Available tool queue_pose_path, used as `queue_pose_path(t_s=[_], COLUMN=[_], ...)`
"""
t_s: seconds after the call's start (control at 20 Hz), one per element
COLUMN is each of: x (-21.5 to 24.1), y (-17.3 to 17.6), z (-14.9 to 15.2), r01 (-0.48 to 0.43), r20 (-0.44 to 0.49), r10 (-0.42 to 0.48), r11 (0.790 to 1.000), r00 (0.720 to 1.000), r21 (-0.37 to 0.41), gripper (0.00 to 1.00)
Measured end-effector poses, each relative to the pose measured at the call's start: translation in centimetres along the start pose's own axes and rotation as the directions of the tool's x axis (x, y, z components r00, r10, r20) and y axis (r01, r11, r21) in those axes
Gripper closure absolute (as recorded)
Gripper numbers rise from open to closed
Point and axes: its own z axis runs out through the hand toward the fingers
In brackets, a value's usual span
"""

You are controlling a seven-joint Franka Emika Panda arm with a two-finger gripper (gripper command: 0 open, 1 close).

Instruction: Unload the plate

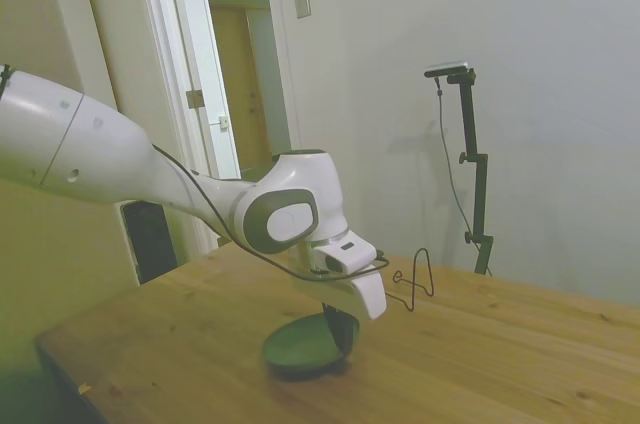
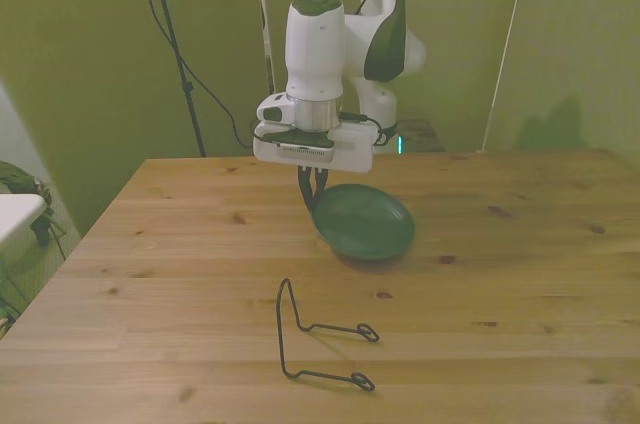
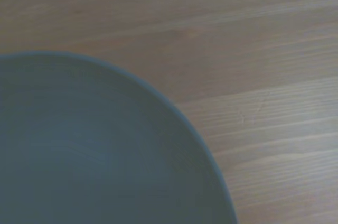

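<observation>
Grey-green plate [image 2: 365, 221] sits low over the table [image 2: 520, 284], near the far edge in the front view, tilted a little in the front view; can't tell if its base touches the wood or hangs just above. Gripper [image 2: 312, 191] is closed on the plate's rim at the front view's left edge, fingers pinching lip from above. Wire stand [image 2: 318, 336] is empty, nearer the camera in the front view, well apart from the plate.

Handling, by judgement: plate looks rigid, ceramic-like, matte so not very slick, but a rim pinch is off-centre, so it wants to swing and droop. Breakable if dropped or knocked. Rim is the only sensible hold; shallow wall gives little depth for fingers.

Room: bare wood all round the plate in the wrist view [image 3: 105, 150], no clutter nearby. Table edges are well away except the far one in the front view, just behind the plate. Stand is the only obstacle, keep clear of it when lifting off.
</observation>
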Motion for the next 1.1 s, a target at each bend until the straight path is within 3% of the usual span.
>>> queue_pose_path(t_s=[0.1, 0.15, 0.85, 1.1], x=[0.1, 0.1, 0.0, 0.9], y=[-0.1, -0.2, -0.1, -1.8], z=[0.6, 0.8, 0.5, -4.5], r01=[0.001, 0.003, 0.025, 0.003], r20=[-0.002, -0.003, -0.012, -0.031], r10=[-0.001, -0.003, -0.025, -0.001], r11=[1.000, 1.000, 1.000, 0.996], r00=[1.000, 1.000, 1.000, 1.000], r21=[0.000, 0.000, 0.013, 0.090], gripper=[1.00, 0.00, 0.00, 0.00])
